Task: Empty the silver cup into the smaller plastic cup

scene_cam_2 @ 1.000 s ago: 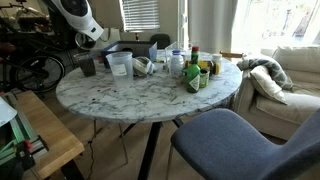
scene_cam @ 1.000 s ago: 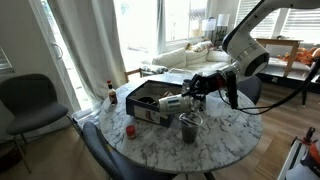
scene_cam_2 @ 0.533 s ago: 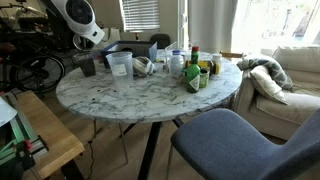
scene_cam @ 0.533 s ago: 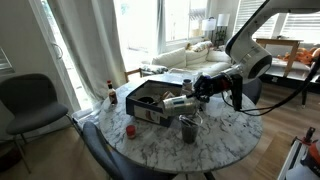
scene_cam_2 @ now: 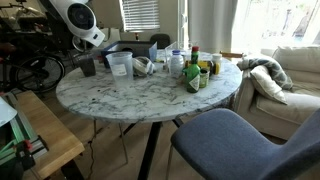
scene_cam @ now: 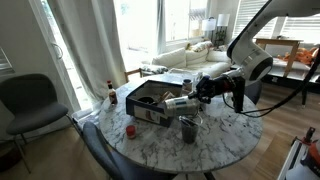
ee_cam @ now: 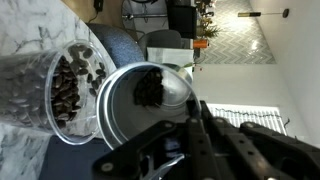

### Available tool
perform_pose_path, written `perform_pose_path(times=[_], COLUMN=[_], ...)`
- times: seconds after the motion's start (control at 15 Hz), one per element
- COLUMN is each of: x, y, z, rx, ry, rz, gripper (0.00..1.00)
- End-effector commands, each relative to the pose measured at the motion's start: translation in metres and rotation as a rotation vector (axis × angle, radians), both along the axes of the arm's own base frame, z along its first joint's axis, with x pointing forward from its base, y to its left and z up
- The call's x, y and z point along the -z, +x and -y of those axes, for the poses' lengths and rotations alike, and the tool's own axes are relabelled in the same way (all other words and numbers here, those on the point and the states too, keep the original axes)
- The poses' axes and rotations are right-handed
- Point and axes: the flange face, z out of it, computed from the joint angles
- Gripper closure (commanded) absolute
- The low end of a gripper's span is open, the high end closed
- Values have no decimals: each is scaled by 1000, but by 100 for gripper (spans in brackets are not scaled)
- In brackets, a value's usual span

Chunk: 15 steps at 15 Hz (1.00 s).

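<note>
Jaws grip the silver cup (ee_cam: 150,105), tipped on its side. The smaller plastic cup (ee_cam: 55,95) at its nine o'clock holds dark pieces; a clump is left to pour.

One silver cup (ee_cam: 130,115), one smaller plastic cup (ee_cam: 40,95), one taller whitish cup (scene_cam_2: 120,65) — one round marble table (scene_cam_2: 130,100)
</note>
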Motion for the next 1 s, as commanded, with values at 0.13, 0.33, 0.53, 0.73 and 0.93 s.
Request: perform_pose_path(times=[0.13, 0.33, 0.53, 0.73, 0.93], x=[10, 16, 21, 28, 34], y=[-3, -1, 0, 2, -1], z=[0, 0, 2, 1, -1], rx=[-1, 33, 81, 115, 109], ry=[41, 50, 80, 104, 117], rz=[33, 14, -3, -7, 19], gripper=[99, 99, 99, 99, 99])
